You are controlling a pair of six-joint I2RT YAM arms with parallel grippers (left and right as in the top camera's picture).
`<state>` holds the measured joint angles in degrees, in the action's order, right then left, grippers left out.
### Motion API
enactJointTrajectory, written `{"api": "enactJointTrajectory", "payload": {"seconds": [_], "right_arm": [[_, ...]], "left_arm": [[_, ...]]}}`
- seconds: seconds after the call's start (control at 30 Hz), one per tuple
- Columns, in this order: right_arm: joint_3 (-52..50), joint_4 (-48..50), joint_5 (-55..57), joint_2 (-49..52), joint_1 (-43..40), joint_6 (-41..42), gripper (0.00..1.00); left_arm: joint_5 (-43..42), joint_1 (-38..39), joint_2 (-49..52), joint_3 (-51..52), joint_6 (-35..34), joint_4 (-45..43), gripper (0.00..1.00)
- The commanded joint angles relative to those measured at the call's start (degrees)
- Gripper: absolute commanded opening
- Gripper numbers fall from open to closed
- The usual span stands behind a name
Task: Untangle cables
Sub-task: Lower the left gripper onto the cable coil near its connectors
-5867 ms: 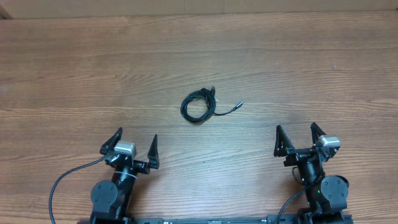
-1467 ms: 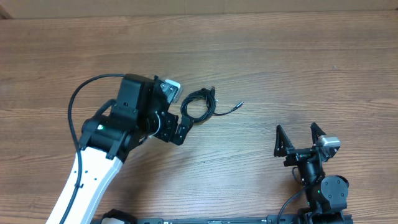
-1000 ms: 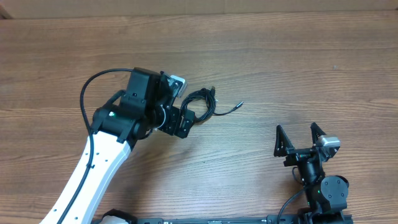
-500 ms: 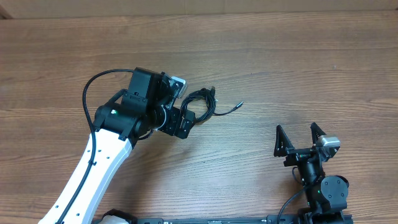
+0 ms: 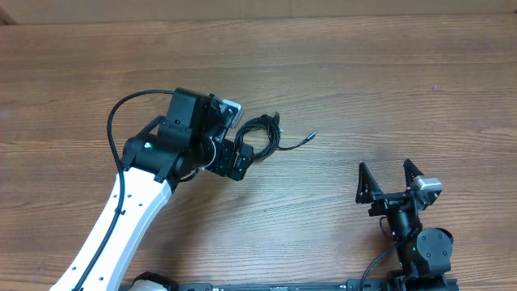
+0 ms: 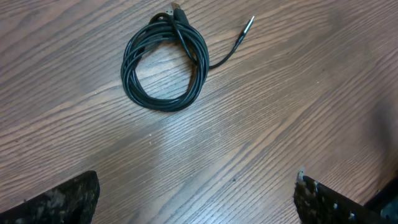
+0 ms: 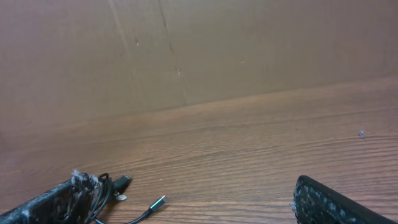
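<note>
The cables are a small black coil on the wooden table, with one loose end and a silver plug tip reaching right. In the left wrist view the coil lies ahead of the fingers, its tip at upper right. My left gripper is open and empty, just left of the coil and above the table. My right gripper is open and empty at the front right, far from the coil. The right wrist view shows the plugs at lower left, the coil partly hidden by a finger.
The wooden table has a brown cardboard wall behind its far edge. The left arm's own thick black wire loops beside its wrist.
Over the last six seconds my left arm rose from the front left and reached over to the coil's left side. In the last half second it has held still. The right arm has not moved.
</note>
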<state>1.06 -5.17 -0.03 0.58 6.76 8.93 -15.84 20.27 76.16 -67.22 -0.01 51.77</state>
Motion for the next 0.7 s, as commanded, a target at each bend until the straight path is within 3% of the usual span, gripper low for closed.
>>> {"api": "enactJointTrajectory", "payload": {"seconds": [0.0,0.67], "right_arm": [[-0.6,0.3,-0.2,-0.4,-0.2,-0.4,1.0],[-0.6,0.3,-0.2,-0.4,-0.2,-0.4,1.0]], "left_arm": [[-0.7,0.4,0.3,-1.3,-0.4,0.1,1.0],[-0.7,0.4,0.3,-1.3,-0.4,-1.0,1.0]]}}
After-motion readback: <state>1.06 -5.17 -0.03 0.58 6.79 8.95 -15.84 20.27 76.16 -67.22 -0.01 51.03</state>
